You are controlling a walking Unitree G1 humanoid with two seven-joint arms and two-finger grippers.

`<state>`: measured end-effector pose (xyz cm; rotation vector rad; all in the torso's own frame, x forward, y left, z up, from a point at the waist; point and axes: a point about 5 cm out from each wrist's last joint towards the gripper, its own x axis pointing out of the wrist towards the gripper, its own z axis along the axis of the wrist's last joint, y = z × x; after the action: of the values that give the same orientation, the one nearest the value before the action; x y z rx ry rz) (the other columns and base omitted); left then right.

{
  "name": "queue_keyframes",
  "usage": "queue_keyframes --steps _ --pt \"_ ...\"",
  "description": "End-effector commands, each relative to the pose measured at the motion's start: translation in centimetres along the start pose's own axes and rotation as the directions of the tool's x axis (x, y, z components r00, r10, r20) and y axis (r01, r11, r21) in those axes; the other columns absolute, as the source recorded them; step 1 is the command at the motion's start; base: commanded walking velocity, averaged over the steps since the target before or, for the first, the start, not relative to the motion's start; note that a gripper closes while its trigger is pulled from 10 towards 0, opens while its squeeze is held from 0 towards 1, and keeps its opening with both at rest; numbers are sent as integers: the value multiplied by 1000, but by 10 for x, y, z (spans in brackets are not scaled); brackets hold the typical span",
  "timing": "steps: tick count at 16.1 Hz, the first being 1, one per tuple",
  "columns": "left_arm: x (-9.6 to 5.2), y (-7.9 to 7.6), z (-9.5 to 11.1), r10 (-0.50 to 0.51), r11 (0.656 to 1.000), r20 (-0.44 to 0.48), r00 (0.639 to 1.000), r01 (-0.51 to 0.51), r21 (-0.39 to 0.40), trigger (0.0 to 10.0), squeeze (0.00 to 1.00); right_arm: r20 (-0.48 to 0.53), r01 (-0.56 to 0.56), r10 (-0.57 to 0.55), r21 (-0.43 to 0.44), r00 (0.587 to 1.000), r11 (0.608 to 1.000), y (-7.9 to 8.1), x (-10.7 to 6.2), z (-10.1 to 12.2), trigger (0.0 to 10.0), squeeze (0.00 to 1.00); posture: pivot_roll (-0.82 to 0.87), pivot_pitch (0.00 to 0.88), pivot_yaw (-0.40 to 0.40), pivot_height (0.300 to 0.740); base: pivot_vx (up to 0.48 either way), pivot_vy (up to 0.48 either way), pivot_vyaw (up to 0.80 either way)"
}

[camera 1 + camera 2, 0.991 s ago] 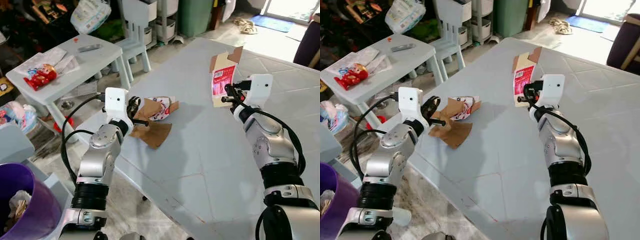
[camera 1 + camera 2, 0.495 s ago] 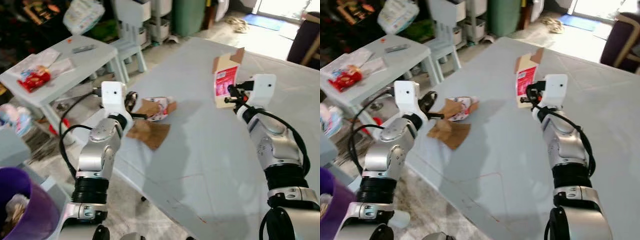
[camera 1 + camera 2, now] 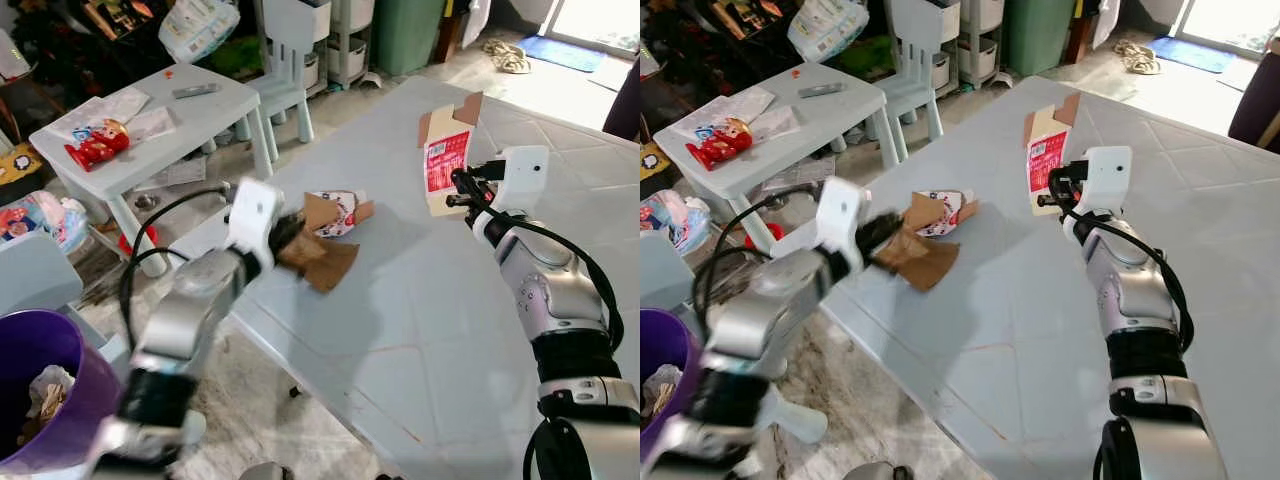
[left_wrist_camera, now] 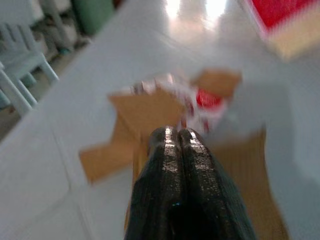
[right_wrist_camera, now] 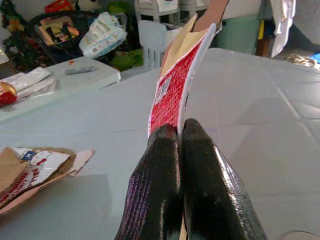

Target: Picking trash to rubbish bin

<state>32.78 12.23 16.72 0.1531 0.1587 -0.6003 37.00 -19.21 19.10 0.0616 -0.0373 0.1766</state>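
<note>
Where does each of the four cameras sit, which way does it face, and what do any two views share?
Left eye view: on the head, looking down at the grey table; both silver arms show.
Right eye view: the head's other eye, same scene.
Left wrist view: along the left gripper, fingers together over the torn brown cardboard.
Right wrist view: along the right gripper, clamped on the red carton.
Shared: the cardboard shows in both wrist views.

place: a lived-in home, a cluttered family room | before me: a big pale table | to my left: a small white children's table with a toy and papers, a child's chair, storage drawers | floor: tiled, a purple bin
</note>
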Motion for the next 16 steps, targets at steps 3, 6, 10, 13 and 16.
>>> queue_keyframes --steps 3,6,10,13,16 --pt "-15 5 6 -115 988 -37 993 118 98 10000 0 -2 15 -15 -11 1000 1000 -5 -4 2 0 0 31 128 19 740 0 0 0" --pt "-22 4 9 -196 972 -57 979 201 120 10000 0 -4 15 -15 -12 1000 1000 -5 -2 3 0 0 39 132 10 740 0 0 0" --pt "-28 -6 6 -317 934 -95 944 328 138 10000 0 -6 4 -4 -11 1000 1000 -1 1 4 0 0 41 131 7 740 0 0 0" --pt "-37 -15 -1 -438 876 -177 881 463 136 10000 0 -7 4 -4 -11 1000 1000 -2 1 4 0 0 39 132 4 740 0 0 0" --pt "-31 -6 -8 -364 895 -202 909 401 194 10000 0 -8 3 -3 -9 1000 1000 -1 1 3 0 0 36 131 6 740 0 0 0"
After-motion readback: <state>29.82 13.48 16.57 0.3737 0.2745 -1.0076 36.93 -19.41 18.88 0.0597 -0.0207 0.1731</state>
